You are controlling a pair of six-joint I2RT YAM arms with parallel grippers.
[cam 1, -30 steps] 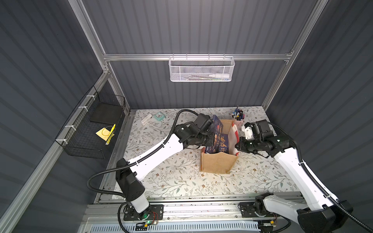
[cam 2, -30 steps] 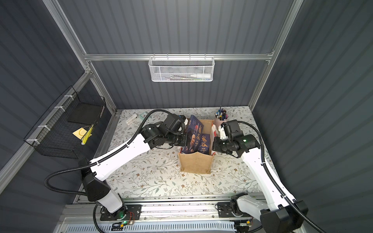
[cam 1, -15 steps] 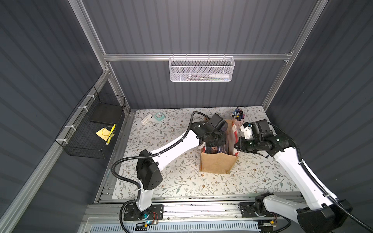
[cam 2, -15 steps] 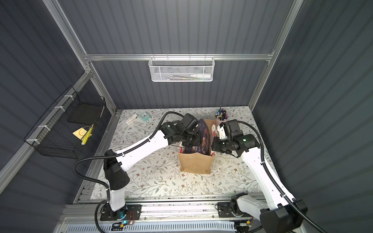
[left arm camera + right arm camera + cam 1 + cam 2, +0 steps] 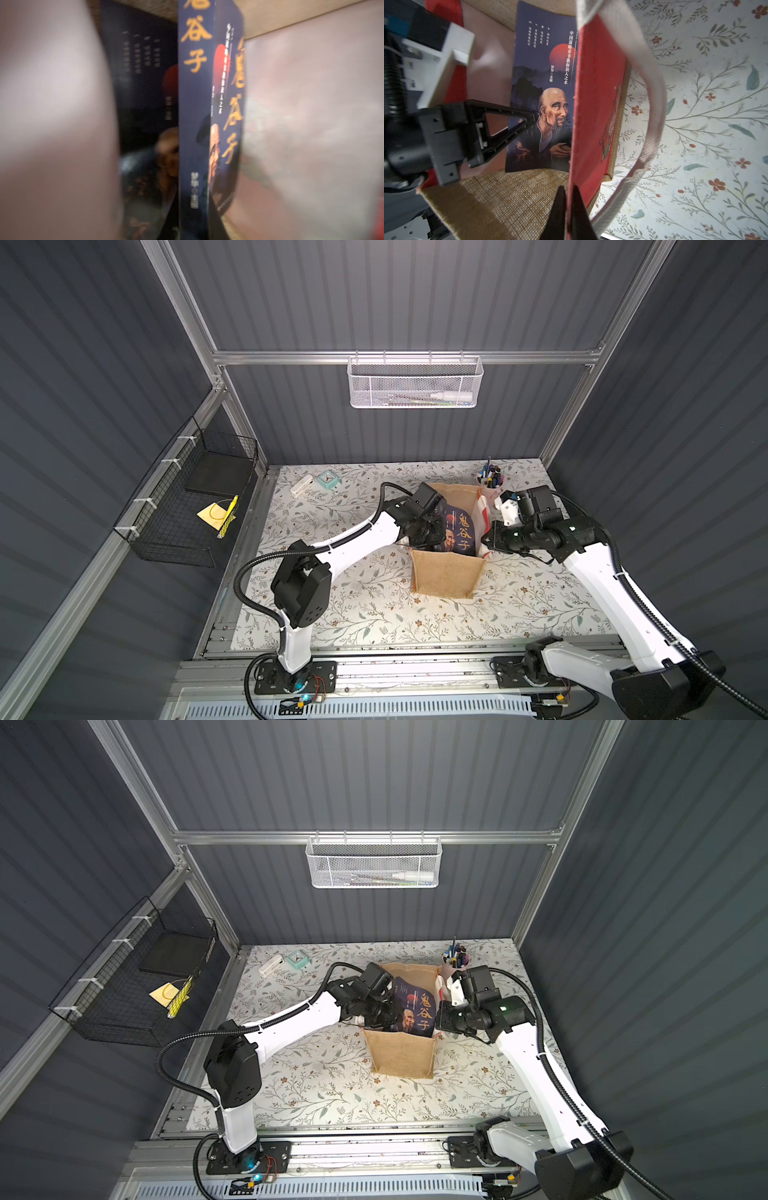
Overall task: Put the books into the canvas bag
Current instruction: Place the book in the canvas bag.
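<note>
So, we've got the left gripper (image 5: 529, 119) pinched narrow on the spine-side edge of the navy old-man paperback (image 5: 550, 87). The book is standing on end inside the canvas bag (image 5: 446, 576), cover facing the red side panel (image 5: 598, 104). The right gripper (image 5: 568, 193) is clamped tight on that panel's rim, holding the mouth open. Another navy copy (image 5: 143, 83) sits just behind. Our guess: the book's long axis runs up the bag and the jaws reach in from the left arm's side, so letting go and backing straight out is what matters.
</note>
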